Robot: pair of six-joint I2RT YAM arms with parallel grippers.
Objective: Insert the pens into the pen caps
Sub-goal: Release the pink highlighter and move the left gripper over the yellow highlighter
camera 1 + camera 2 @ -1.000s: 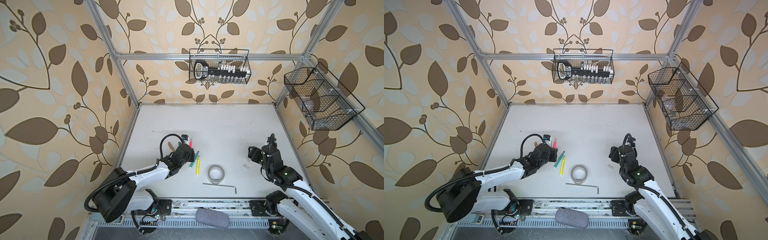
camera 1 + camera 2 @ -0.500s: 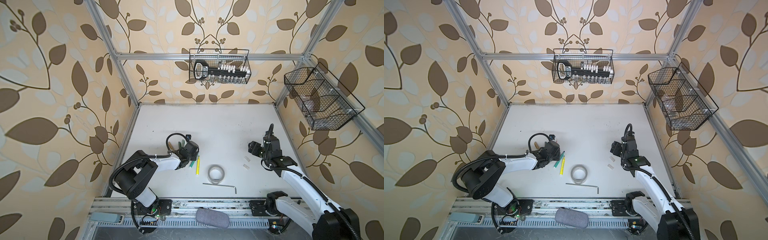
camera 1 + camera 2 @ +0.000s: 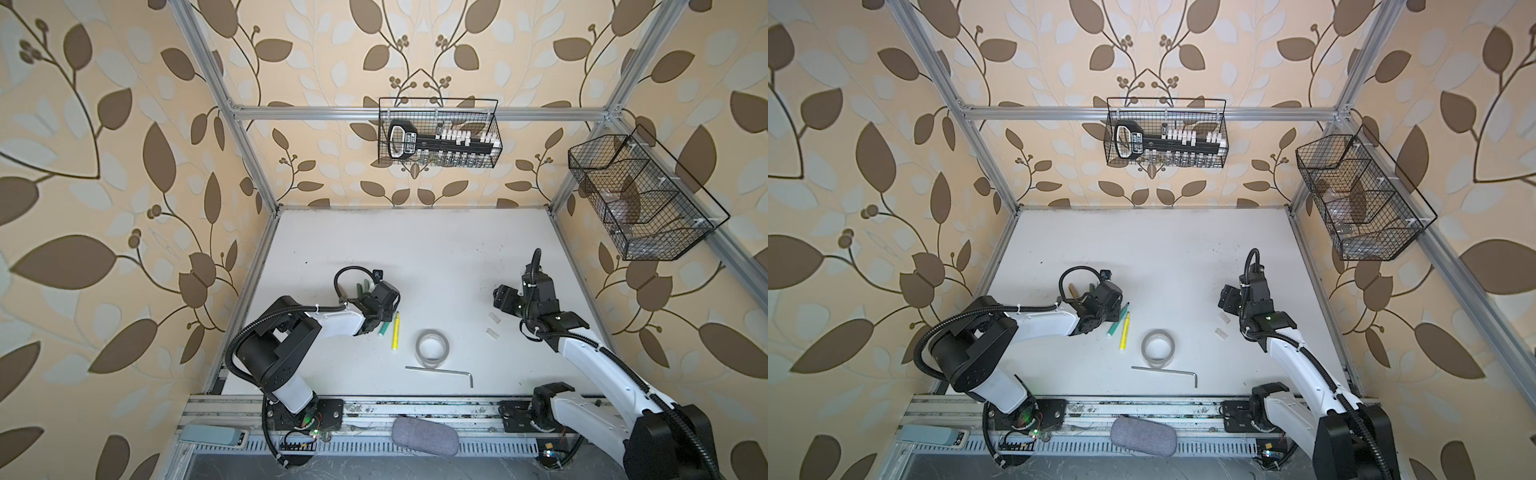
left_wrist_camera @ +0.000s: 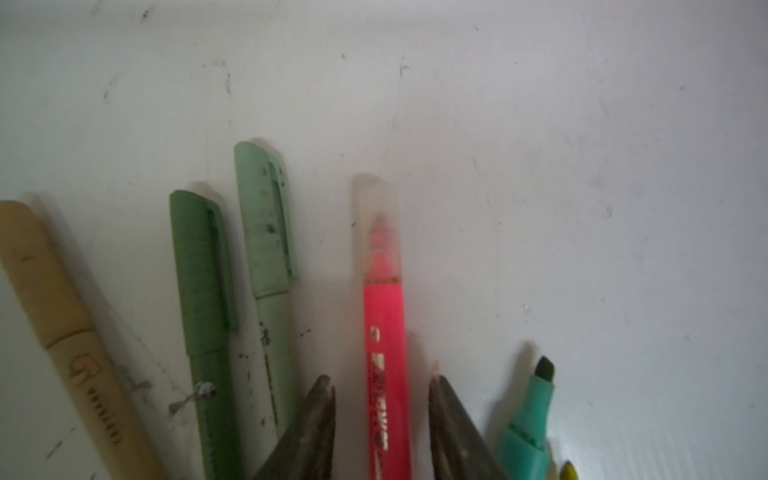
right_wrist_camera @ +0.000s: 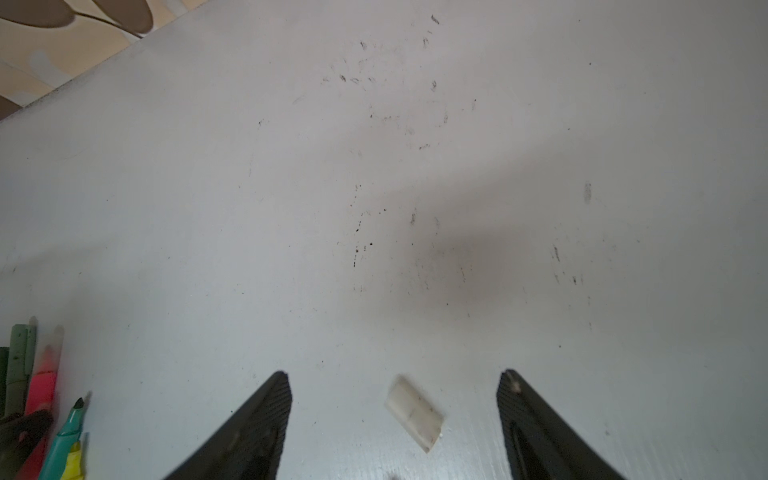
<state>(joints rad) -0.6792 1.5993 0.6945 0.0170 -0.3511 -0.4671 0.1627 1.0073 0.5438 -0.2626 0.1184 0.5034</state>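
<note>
Here, with the left jaws parted astride the capped pink marker (image 4: 384, 332), the right jaws, spread wide either side of a clear cap (image 5: 413, 411), probably needed centring before closing gently.

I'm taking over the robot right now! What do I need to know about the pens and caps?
Left gripper: open, jaws either side of the capped pink marker, not squeezing it.
Right gripper: open, above a loose clear cap; another clear cap lies beside it.
Done: tan pen, dark green pen, grey-green pen and the pink marker wear caps.
Left: green marker and yellow marker are bare.
</note>
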